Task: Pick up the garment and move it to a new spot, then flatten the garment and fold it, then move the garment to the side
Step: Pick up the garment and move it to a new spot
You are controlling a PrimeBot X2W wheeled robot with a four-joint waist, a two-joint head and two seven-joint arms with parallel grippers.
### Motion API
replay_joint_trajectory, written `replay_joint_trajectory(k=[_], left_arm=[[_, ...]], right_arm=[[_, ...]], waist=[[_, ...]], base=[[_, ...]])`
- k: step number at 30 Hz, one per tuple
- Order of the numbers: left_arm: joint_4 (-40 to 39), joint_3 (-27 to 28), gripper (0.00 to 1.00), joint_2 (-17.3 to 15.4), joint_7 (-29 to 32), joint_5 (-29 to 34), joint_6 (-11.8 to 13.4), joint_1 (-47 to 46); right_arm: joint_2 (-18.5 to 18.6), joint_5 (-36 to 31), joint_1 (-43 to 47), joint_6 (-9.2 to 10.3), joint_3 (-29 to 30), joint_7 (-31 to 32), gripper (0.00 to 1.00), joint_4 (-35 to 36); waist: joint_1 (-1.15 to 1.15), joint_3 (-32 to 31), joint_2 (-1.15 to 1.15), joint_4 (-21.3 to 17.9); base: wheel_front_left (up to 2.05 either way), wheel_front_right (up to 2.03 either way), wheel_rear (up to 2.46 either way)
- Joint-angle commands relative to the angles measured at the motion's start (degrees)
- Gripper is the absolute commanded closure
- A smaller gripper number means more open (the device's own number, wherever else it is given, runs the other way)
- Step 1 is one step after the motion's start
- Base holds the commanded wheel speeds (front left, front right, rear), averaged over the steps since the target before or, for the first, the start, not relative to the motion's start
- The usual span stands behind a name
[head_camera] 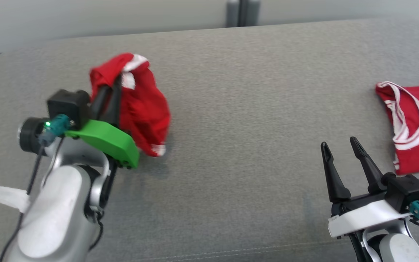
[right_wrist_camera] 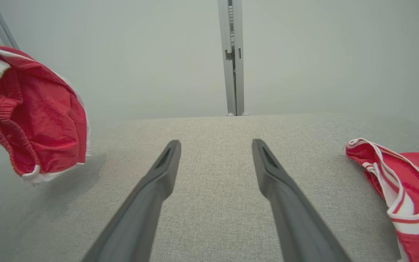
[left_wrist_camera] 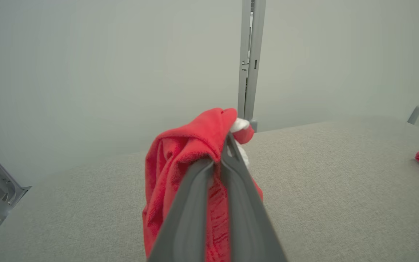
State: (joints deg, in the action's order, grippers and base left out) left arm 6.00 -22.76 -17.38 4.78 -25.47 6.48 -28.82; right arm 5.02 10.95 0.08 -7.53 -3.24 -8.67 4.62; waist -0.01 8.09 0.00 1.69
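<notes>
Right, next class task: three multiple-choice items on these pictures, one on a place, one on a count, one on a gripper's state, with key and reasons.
1. Where on the grey fabric surface does the red jersey with white striped trim lie?
A) beside the right gripper
B) in the middle
C) at the far left edge

2. How many red garments are there?
A) one
B) two
C) three

3. What state is the left gripper in?
A) wide open
B) shut on nothing
C) shut on the red shorts with white trim

Key:
1 A: it lies just right of that gripper's spread fingers.
2 B: one hangs held, one lies on the surface.
3 C: its fingers pinch the lifted cloth.
</notes>
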Motion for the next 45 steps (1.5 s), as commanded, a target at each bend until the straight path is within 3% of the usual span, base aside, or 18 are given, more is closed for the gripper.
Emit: replay_joint_trajectory(k=[1,5,12,21,22,23,24,32,35,41,45], left_arm=[[-1.10,-0.77,1.00,0.48,0.69,0.43,0.64,1.47],[-0.97,-2.94,1.00,2.29,2.10,0.17,1.15,3.21],[3.03,-8.09,1.00,6.95,1.91,1.08,-0.36,0.70],[13.73,-12.51,1.00,11.00,3.08,0.24,-3.24,-1.59],[16.02,-13.27,0.87,11.87,2.43,-0.16,-3.92,-2.12],[17.02,-13.65,0.53,12.11,2.01,-0.13,-4.18,-2.45],[17.83,-14.18,0.00,12.33,1.49,0.21,-4.46,-2.88],[16.50,-16.00,0.00,13.91,-4.10,-3.53,-8.33,-2.05],[13.59,-15.42,0.00,13.90,-5.67,-4.98,-8.54,-0.72],[6.53,-13.04,0.00,11.24,-8.47,-5.18,-6.31,2.52],[2.08,-9.04,0.00,8.55,-12.12,-4.51,-2.77,4.94]], right_arm=[[-0.09,0.52,-0.76,0.09,0.06,-0.61,0.00,-0.39],[-0.34,0.90,-1.76,0.09,-0.55,-1.19,0.00,-1.40],[-0.89,1.65,-2.82,0.09,-0.53,-2.38,0.00,-3.29],[-1.30,2.58,-3.43,0.09,-0.75,-3.66,0.00,-4.87],[-1.37,2.77,-3.54,0.09,-0.72,-3.86,0.00,-5.23],[-1.41,2.92,-3.64,0.09,-0.73,-4.03,0.00,-5.32],[-1.43,2.98,-3.71,0.09,-0.79,-4.05,0.00,-5.50],[0.28,2.40,-4.95,0.09,-1.29,-3.90,0.00,-5.60],[0.98,2.14,-5.43,0.09,-1.45,-3.50,0.00,-5.32],[2.07,1.79,-5.26,0.09,-1.45,-2.70,0.00,-4.99],[2.53,1.43,-5.41,0.09,-2.19,-2.21,0.00,-4.91]], waist=[[0.01,1.32,0.00,-6.21],[0.01,2.26,0.00,-11.39],[0.01,3.91,0.00,-18.92],[0.01,6.01,0.00,-22.95],[0.01,6.36,0.00,-22.91],[0.01,6.48,0.00,-22.65],[0.01,6.53,0.00,-22.33],[0.01,5.01,0.00,-17.37],[0.01,3.76,0.00,-15.23],[0.01,1.14,0.00,-10.88],[0.01,-0.44,0.00,-8.24]], base=[[0.00,0.00,0.00],[0.00,0.00,0.00],[0.00,0.00,0.00],[0.00,0.00,0.00],[0.00,0.00,0.00],[0.00,0.00,0.00],[0.00,0.00,0.00],[0.00,0.00,0.00],[0.00,0.00,0.00],[0.00,0.00,0.00],[0.00,0.00,0.00]])
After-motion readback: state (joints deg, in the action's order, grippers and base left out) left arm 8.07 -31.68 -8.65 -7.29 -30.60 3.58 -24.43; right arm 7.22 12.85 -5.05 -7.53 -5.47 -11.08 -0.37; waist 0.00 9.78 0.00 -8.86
